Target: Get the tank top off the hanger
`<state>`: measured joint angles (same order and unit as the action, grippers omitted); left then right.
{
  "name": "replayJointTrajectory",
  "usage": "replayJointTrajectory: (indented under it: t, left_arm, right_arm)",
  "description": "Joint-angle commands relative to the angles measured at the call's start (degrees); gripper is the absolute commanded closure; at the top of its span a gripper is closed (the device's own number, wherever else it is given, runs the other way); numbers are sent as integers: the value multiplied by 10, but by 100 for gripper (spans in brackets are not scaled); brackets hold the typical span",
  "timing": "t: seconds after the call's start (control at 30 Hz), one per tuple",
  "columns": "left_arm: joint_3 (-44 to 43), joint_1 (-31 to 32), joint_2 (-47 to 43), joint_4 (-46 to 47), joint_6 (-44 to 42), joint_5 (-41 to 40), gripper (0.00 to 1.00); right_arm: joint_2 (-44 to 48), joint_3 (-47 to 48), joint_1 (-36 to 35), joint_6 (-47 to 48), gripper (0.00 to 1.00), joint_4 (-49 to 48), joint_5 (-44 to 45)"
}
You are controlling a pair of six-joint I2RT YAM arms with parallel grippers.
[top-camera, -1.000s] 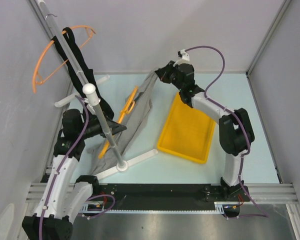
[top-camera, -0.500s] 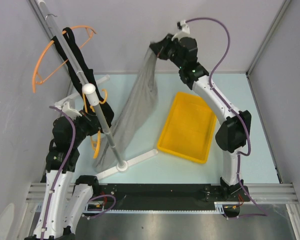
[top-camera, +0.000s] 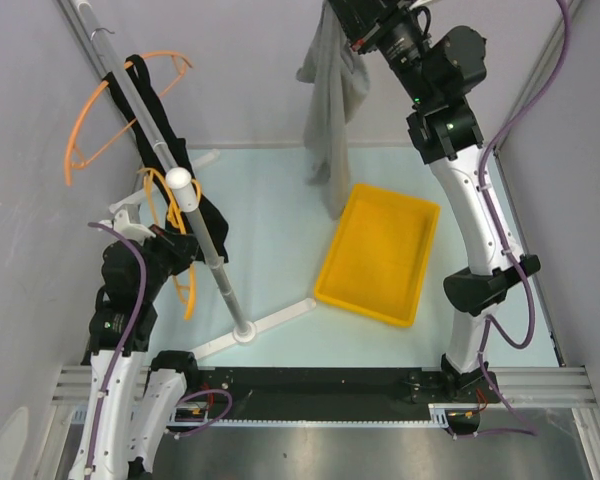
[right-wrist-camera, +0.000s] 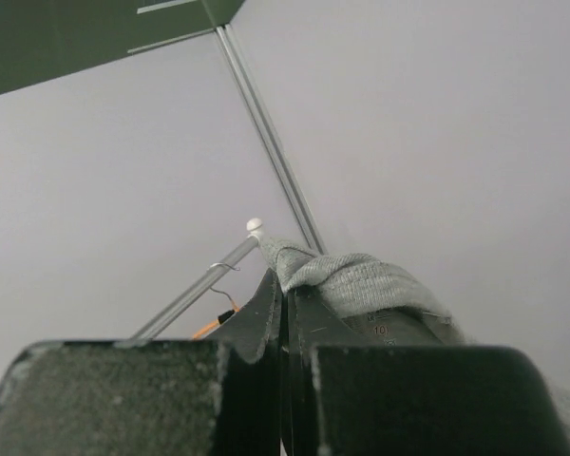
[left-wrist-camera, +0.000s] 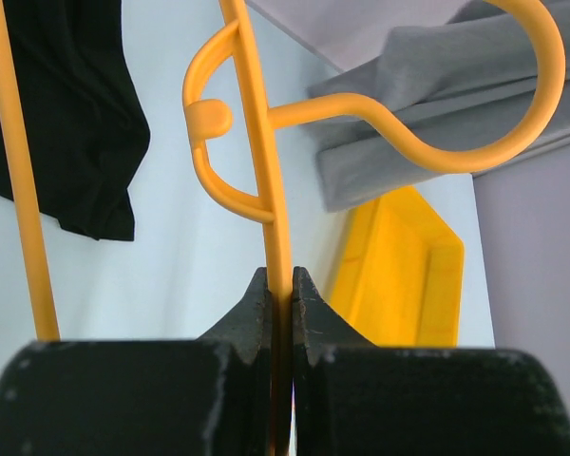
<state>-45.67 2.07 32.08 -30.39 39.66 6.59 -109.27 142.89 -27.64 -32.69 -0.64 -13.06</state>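
The grey tank top (top-camera: 330, 110) hangs free from my right gripper (top-camera: 346, 26), which is raised high at the back and shut on its top edge. Its lower end dangles over the far left corner of the yellow tray (top-camera: 365, 308). In the right wrist view the jaws (right-wrist-camera: 290, 285) pinch the grey knit (right-wrist-camera: 366, 277). My left gripper (top-camera: 183, 262) is shut on the bare orange hanger (top-camera: 165, 200) beside the rack pole (top-camera: 215, 260). In the left wrist view the jaws (left-wrist-camera: 280, 285) clamp the hanger's bar (left-wrist-camera: 256, 142), with the tank top (left-wrist-camera: 437, 95) beyond.
A second orange hanger (top-camera: 100, 110) with a black garment (top-camera: 160, 110) hangs on the slanted rack pole. More black cloth (left-wrist-camera: 76, 123) hangs near my left gripper. The rack's white feet (top-camera: 280, 318) spread over the table's left half. The tray (left-wrist-camera: 427, 285) lies right of centre.
My right arm has swung up and back, lifting the tank top clear of the hanger. My left gripper has drawn the now bare hanger back toward the rack pole.
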Motion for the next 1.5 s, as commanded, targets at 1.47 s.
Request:
replayJointTrajectory:
  t: [1.47]
  left_arm:
    - [-254, -7, -72, -135, 95, 36, 100]
  right_arm:
    - [405, -633, 121, 227, 100, 3, -40]
